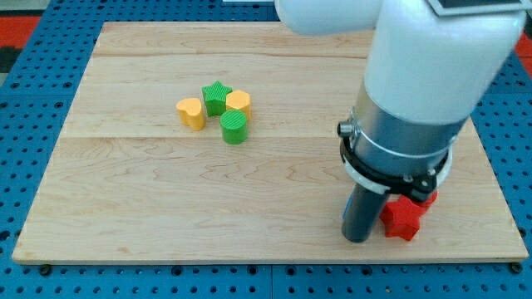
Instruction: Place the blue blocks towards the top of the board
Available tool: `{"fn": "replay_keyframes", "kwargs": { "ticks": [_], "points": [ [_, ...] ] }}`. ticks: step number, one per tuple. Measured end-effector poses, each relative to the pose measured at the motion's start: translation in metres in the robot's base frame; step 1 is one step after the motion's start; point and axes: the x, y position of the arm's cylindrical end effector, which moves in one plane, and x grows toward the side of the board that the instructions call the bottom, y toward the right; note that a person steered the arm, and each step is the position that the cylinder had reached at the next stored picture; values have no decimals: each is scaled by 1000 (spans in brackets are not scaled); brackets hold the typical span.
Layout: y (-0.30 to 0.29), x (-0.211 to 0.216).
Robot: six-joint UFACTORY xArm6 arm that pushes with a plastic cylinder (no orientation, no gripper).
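Observation:
My tip [358, 237] rests on the wooden board [208, 199] near the view's bottom right, under the large white and grey arm [407, 108]. A thin sliver of a blue block [345, 213] shows at the rod's left edge; the rest of it is hidden behind the rod, so I cannot make out its shape. A red star block [401, 219] touches the rod's right side. A second red block [426, 198] sits just behind the star, partly hidden by the arm. No other blue block shows.
A cluster lies in the upper left middle: a yellow heart block [191, 113], a green star block [217, 97], a yellow block [239, 102] and a green cylinder block [235, 128]. The board's bottom edge [274, 259] is close below my tip.

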Motion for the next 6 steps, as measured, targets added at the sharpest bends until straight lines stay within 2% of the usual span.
{"fn": "replay_keyframes", "kwargs": {
  "ticks": [6],
  "points": [
    [75,-134]
  ]
}}
